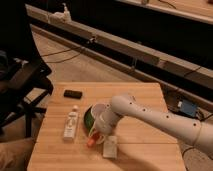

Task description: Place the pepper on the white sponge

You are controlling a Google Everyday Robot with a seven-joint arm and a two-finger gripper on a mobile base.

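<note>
a wooden table (55,145) seen from above. the pepper (92,141) hangs low over the wood just left of the sponge (110,147), apparently not yet on it, so the placing looks unfinished: a short move right and a release remain. the gripper (97,134), at the end of a white arm reaching from the right, is pressed together, apparently pinching the pepper's top end. a bottle (71,123) lies further left.

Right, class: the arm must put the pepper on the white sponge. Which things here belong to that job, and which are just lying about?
Part of the job:
- pepper, at the gripper's tip
- white sponge, just right of the pepper
- gripper, shut, low over the table

Just lying about:
- white bottle
- green bowl
- white cup
- black object
</note>
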